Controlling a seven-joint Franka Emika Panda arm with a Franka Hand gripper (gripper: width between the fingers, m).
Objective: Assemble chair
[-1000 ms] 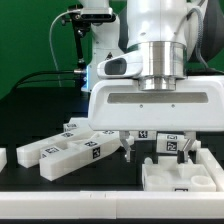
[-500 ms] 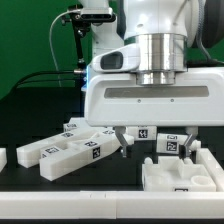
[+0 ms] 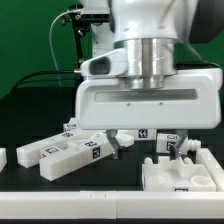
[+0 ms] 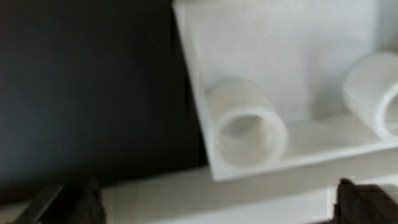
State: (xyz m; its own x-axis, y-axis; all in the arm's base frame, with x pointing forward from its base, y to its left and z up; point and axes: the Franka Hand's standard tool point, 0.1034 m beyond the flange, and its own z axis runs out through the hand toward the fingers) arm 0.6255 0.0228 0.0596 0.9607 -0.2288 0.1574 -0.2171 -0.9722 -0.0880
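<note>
Leftward in the exterior view, the gripper (image 3: 150, 149) is being carried from where it hung a second ago, while the white pieces below are being left as they lay. Its fingers (image 4: 80, 200) are being held wide apart, and nothing is being gripped between them.

The chair is being kept in loose parts on the black table (image 3: 30, 188): long white pieces (image 3: 62, 152) are being shown lying towards the exterior view's left, a blocky piece (image 3: 185, 180) low at that view's right, and a small tagged piece (image 3: 170, 143) just behind the fingers. In the wrist view a white panel with hollow round sockets (image 4: 240, 125) is being framed ahead of the fingertips; which of the parts it is cannot be told.

An approach for a pick-up is judged to be in hand, with the assembly hardly begun. For the next move, the fingers are likely to need centring over one piece and lowering astride it before being closed, with the sockets being kept clear.
</note>
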